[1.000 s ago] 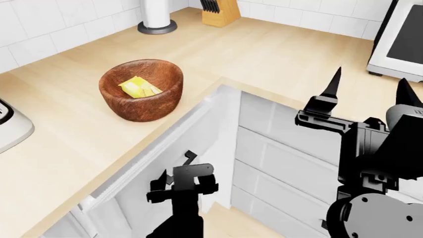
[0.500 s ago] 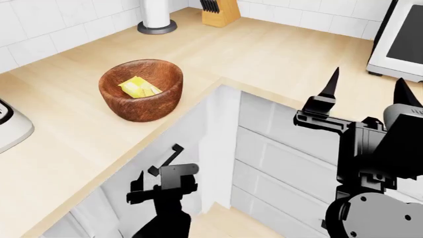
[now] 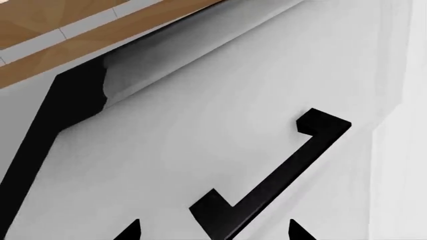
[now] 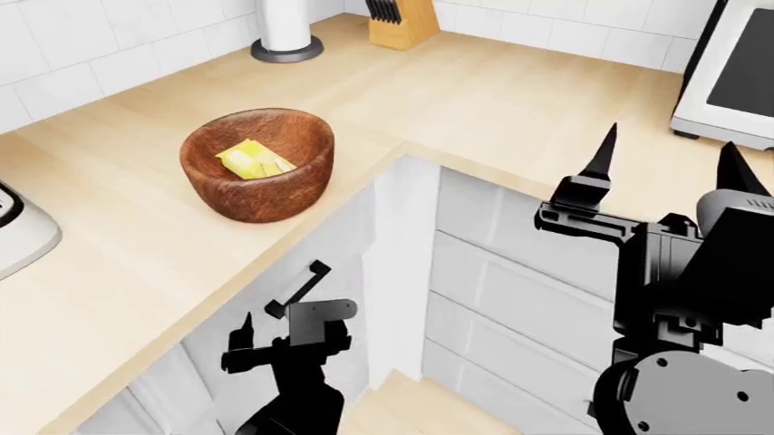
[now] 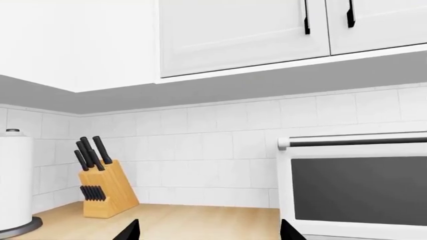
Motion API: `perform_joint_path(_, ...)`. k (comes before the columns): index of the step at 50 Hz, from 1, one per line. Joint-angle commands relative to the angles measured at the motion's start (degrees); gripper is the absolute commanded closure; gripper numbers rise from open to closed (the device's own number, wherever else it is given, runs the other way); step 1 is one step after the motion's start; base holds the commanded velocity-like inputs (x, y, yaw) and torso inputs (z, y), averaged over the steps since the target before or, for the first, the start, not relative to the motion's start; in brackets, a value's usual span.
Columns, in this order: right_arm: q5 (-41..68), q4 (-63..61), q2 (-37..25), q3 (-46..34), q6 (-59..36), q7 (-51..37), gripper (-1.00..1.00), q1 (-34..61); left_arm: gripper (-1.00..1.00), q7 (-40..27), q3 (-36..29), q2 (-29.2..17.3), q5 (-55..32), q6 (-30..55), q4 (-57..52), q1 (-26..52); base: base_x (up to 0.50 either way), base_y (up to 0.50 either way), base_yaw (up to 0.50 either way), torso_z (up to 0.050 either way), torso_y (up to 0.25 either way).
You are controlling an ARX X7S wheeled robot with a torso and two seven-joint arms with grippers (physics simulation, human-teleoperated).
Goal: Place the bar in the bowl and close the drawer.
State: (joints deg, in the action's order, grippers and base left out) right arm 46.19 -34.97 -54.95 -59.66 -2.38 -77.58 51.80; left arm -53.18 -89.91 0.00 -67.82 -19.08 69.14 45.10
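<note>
The yellow bar point(image 4: 253, 159) lies inside the reddish-brown wooden bowl point(image 4: 242, 192) on the counter. The white drawer point(image 4: 335, 234) sits under the counter edge with its front about flush with the cabinet. In the left wrist view its front point(image 3: 187, 145) fills the frame and its black bar handle point(image 3: 287, 172) lies between my fingertips. My left gripper point(image 4: 282, 319) is open, right at the handle point(image 4: 300, 288), its jaws not closed on it. My right gripper point(image 4: 665, 161) is open and empty, raised above the counter at the right, with its fingers pointing up.
A knife block point(image 4: 403, 20) and a paper towel holder point(image 4: 288, 31) stand at the back of the counter. A microwave point(image 4: 735, 72) is at the far right. A white appliance point(image 4: 17, 231) is at the left edge. More white drawers point(image 4: 532, 299) face the corner below.
The drawer front has slid in from partly open to about flush under the counter. My left gripper has moved with it, left in the head view. The right arm stays still.
</note>
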Motion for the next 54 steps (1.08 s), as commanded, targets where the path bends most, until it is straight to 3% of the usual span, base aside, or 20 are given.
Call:
perform_joint_path(1, 0.03, -0.03, 0.14, 0.26, -0.31, 0.10, -1.00, -0.15, -1.00, -1.73, 3.65, 0.00, -1.05, -0.50, 1.32, 0.07, 0.00, 0.00, 0.00, 0.000, 0.000)
perform_joint_path(18, 0.10, -0.04, -0.21, 0.77, -0.28, 0.25, -1.00, -0.69, -1.00, -1.73, 3.65, 0.00, -1.05, -0.50, 1.32, 0.07, 0.00, 0.00, 0.00, 0.000, 0.000)
perform_joint_path(20, 0.12, -0.13, -0.13, 0.80, -0.41, 0.29, -1.00, -0.63, -1.00, -2.90, 20.84, -2.10, 16.13, 16.69, 5.85, -0.05, 0.00, 0.00, 0.00, 0.000, 0.000)
perform_joint_path(26, 0.19, -0.35, -0.01, 0.94, -0.62, 0.27, -1.00, -0.63, -1.00, -3.65, 72.41, -4.47, 67.14, 17.13, 5.85, -0.47, 0.00, 0.00, 0.00, 0.000, 0.000)
perform_joint_path(27, 0.20, -0.29, 0.07, 0.97, -0.58, 0.30, -1.00, -0.65, -1.00, -3.86, 78.41, -4.84, 67.16, 17.06, 5.85, -0.64, 0.00, 0.00, 0.00, 0.000, 0.000)
perform_joint_path(54, 0.22, -0.30, 0.91, 1.30, -1.64, 0.83, -1.00, -0.67, -1.00, -5.46, 81.89, -8.58, 67.69, 16.85, 5.85, -3.13, 0.01, -0.01, 0.01, 0.000, 0.004)
